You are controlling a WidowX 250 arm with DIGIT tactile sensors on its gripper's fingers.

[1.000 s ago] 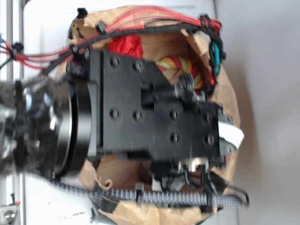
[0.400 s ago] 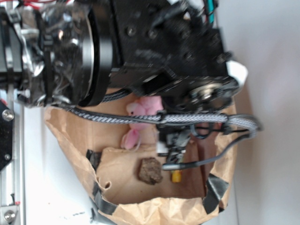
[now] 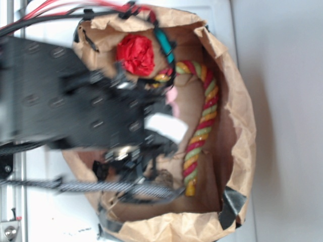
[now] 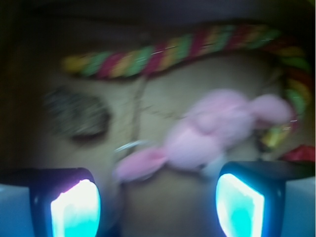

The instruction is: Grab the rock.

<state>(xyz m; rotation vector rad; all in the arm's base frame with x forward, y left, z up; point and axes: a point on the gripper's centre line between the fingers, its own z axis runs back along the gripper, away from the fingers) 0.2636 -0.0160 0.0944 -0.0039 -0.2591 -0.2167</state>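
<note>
In the blurred wrist view the rock (image 4: 76,114) is a dark rough lump on the brown paper floor, at the upper left. It lies ahead of my left finger and outside the gap. My gripper (image 4: 157,207) is open, its two glowing pads (image 4: 74,210) wide apart with mostly bare paper between them. A pink plush toy (image 4: 212,133) lies ahead of the gap, toward the right finger. In the exterior view my black arm (image 3: 75,106) and its cables cover the spot where the rock lies.
Everything sits inside a brown paper bag (image 3: 237,116) with raised crumpled walls. A red, yellow and green rope (image 3: 202,126) curves along its right side, and the same rope (image 4: 173,49) runs behind the rock. A red ruffled paper ball (image 3: 136,54) lies at the top.
The arm has swung fast: it covered the bag's middle, then its top, and now its left side. The rope and red ball show again, and the rock is covered in the exterior view.
</note>
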